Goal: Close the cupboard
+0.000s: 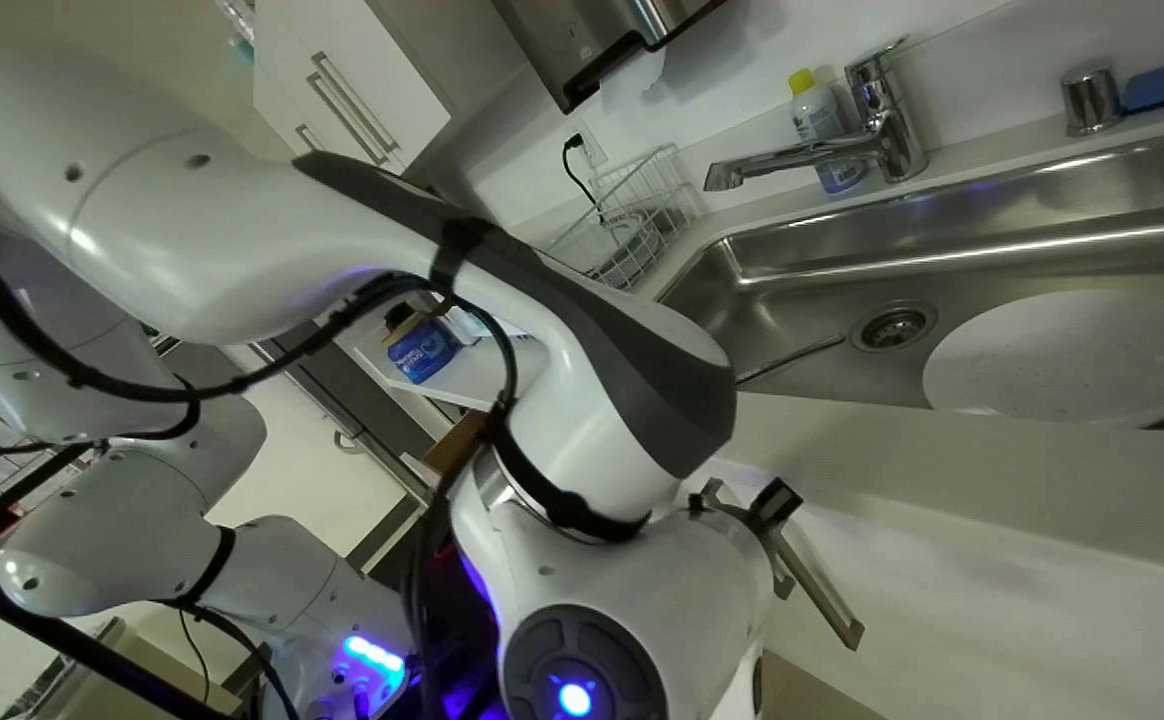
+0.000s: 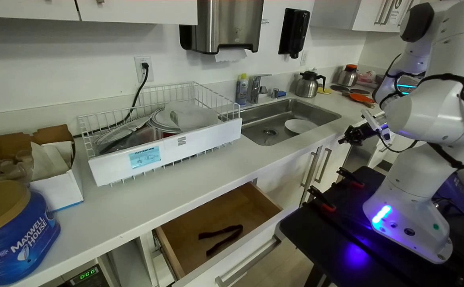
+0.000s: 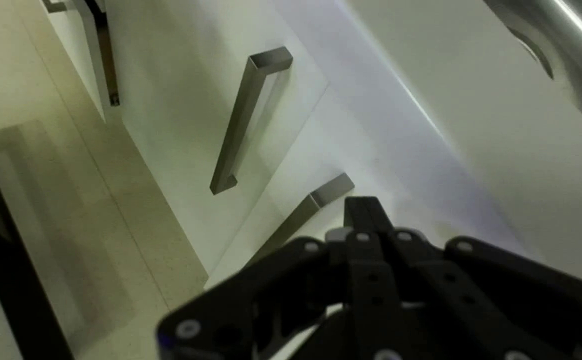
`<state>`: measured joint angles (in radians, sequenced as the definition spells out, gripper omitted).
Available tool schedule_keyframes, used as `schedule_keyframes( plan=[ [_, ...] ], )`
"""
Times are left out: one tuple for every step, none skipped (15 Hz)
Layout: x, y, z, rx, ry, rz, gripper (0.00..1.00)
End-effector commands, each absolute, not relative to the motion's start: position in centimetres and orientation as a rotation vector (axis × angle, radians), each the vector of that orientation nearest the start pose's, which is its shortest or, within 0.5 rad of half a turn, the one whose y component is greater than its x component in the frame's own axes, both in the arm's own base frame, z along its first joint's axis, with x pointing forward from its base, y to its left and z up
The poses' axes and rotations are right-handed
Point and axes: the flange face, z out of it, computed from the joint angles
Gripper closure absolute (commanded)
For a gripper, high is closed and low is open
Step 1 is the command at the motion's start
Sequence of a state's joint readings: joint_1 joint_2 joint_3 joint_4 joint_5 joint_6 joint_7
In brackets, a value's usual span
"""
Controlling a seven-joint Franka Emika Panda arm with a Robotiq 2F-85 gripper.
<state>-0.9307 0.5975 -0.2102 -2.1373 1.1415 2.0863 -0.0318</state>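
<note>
The white, flat-doored cupboard [image 3: 266, 155] with silver bar handles [image 3: 237, 125] looks slightly open.

The white arm [image 2: 427, 115] climbs from its base [image 2: 409, 233] in an exterior view, bends over up high and slopes down to the black hand [image 2: 344, 138], which points away from the base. In the wrist view the fingers [image 3: 366, 216] stand pressed together — tip to tip. Black straps [image 1: 457, 250] hold a cable [image 1: 132, 391] along the arm; a blue light [image 2: 381, 214] glows on the base, another [image 1: 575, 699] on the wrist [image 1: 632, 580].
</note>
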Motion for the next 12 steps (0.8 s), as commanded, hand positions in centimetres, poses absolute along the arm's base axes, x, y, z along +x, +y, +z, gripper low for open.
schedule_keyframes(
  plan=[
    [21.4,-43.9,17.6,-1.444,1.960,-0.017,1.00],
    [20.7,-44.3,19.5,-1.503,1.970,-0.032,1.00],
    [20.1,-44.6,21.5,-1.567,1.975,-0.045,1.00],
    [19.4,-44.9,23.6,-1.633,1.979,-0.066,1.00],
    [19.0,-45.2,25.6,-1.704,1.976,-0.085,1.00],
    [18.6,-45.5,27.2,-1.784,1.966,-0.099,1.00],
    [18.3,-45.6,28.9,-1.866,1.952,-0.120,1.00],
    [18.0,-45.6,30.3,-1.947,1.934,-0.130,1.00],
    [17.8,-45.6,31.6,-2.029,1.912,-0.148,1.00],
    [17.7,-45.6,32.7,-2.110,1.880,-0.164,1.00],
    [17.6,-45.5,33.5,-2.186,1.851,-0.176,1.00],
    [17.6,-45.3,34.3,-2.256,1.822,-0.196,1.00]
  ],
)
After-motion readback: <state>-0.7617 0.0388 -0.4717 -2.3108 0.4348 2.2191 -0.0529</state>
